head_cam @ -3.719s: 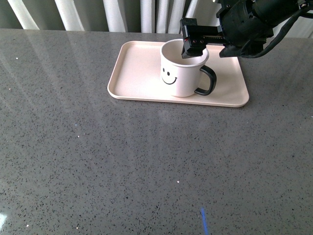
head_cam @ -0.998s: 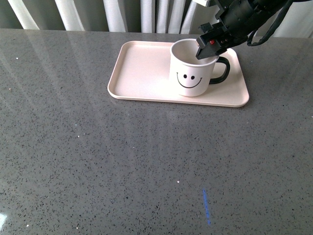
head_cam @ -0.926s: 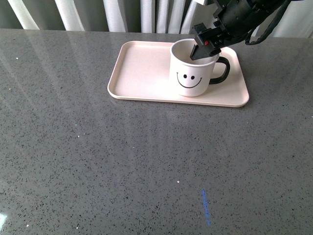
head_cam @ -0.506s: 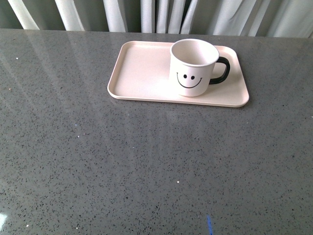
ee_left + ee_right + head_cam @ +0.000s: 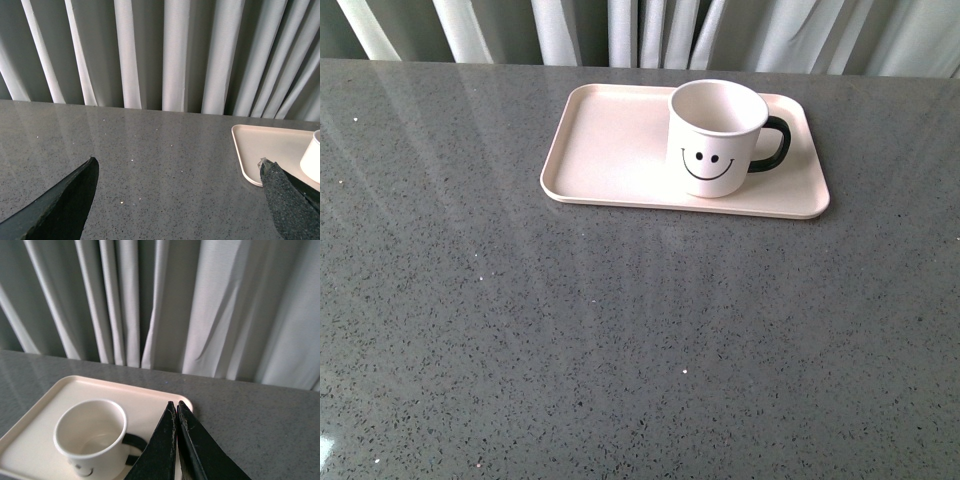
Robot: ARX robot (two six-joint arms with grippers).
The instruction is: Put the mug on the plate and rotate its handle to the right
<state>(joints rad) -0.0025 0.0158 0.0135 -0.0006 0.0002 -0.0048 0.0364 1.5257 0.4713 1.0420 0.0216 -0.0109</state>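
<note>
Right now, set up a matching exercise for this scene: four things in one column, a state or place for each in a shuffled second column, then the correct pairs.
Things
1. cream-white ceramic mug with a smiley face
2. glossy black loop handle
3. left end effector
4. right end effector

States
A. fingers pressed together
B. fingers spread wide, nothing between them
C. upright on the flat pale pink rectangular plate
D. points toward the robot's right

Pairs: 1-C, 2-D, 3-B, 4-A

Curtained room (grey stone counter (image 5: 620, 340))
</note>
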